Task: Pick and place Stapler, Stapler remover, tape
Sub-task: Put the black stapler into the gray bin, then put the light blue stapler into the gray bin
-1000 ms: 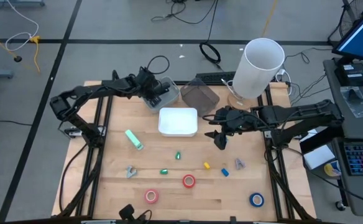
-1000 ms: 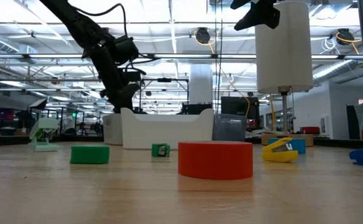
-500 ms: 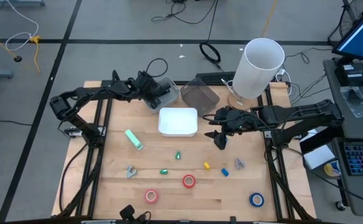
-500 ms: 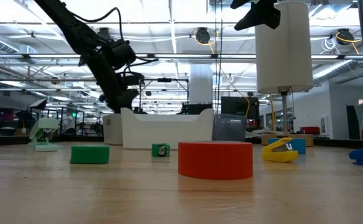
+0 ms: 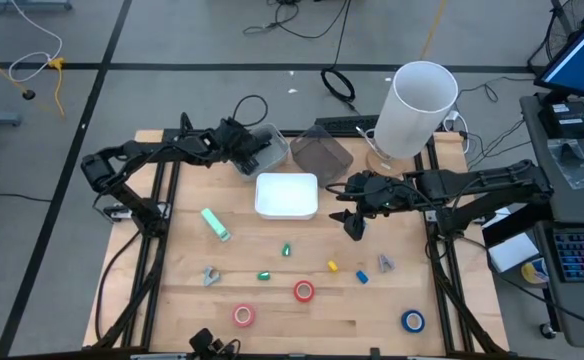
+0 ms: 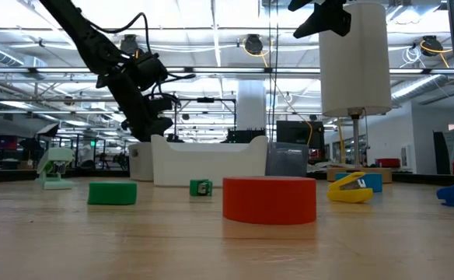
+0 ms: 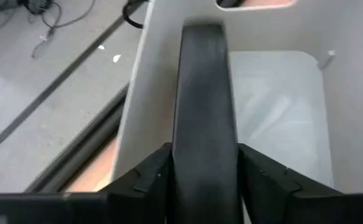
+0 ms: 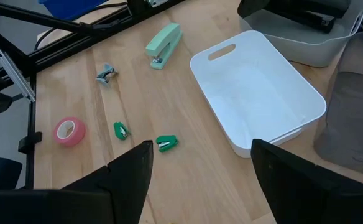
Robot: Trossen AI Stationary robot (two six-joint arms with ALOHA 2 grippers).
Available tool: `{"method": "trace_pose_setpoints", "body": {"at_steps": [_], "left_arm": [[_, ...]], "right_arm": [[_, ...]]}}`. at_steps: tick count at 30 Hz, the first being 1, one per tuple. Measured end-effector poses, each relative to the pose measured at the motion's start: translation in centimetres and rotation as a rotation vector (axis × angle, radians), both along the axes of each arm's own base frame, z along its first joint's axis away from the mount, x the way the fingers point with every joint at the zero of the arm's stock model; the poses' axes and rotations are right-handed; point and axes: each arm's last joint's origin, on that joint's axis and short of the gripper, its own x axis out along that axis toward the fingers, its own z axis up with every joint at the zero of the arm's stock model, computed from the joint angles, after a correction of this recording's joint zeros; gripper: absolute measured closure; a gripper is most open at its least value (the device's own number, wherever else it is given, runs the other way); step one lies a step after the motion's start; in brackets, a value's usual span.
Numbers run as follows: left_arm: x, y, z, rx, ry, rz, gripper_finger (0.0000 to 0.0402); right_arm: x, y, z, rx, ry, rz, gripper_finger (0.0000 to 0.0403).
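My left gripper (image 5: 244,152) is at the grey bin (image 5: 264,150) at the table's far edge. It is opening around a long black stapler (image 7: 204,99). My right gripper (image 5: 355,226) hangs open and empty above the table, right of the white tray (image 5: 286,196). A mint stapler (image 5: 215,224) and a grey staple remover (image 5: 210,275) lie flat on the table. So do a red tape roll (image 5: 304,291), a pink one (image 5: 243,316) and a blue one (image 5: 413,320). My left gripper is letting go of the black stapler's near end (image 7: 204,168) between its two fingers, one finger (image 7: 145,180) on each long side. The stapler reaches straight forward from the fingers over the grey bin's floor (image 7: 281,112). Whether it rests on the bin, I cannot tell.
A big white cylinder (image 5: 420,108) stands at the far right, with a dark see-through bin (image 5: 322,152) beside the grey one. Small green (image 5: 286,249), yellow (image 5: 333,266) and blue (image 5: 362,277) pieces and another remover (image 5: 385,263) lie mid-table.
My left gripper has gone a little toward the table's left edge at the grey bin, now opening around the black stapler.
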Motion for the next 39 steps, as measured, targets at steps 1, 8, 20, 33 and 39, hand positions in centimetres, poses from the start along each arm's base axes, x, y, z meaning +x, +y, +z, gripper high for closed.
{"method": "trace_pose_setpoints", "body": {"at_steps": [1,8,20,33,39], "left_arm": [[0.0,0.0,0.0,0.002,0.001,0.000,0.0211],[0.0,0.0,0.0,0.007,-0.003,-0.001,0.0187],[-1.4,-4.1,8.9,0.037,-0.195,-0.182,0.0194],[-9.0,-16.8,10.4,-0.260,0.174,-0.692,0.0219],[-8.7,-18.4,8.6,-0.161,0.310,-0.826,0.0234]], "right_arm": [[0.0,0.0,0.0,0.000,0.000,0.000,0.0140],[0.0,0.0,0.0,0.000,0.000,0.000,0.0140],[0.0,0.0,0.0,-0.001,0.000,0.002,0.0140],[-0.8,0.2,-1.0,-0.035,0.028,0.155,0.0140],[-2.9,0.0,-1.2,-0.061,-0.130,0.194,0.0140]]}}
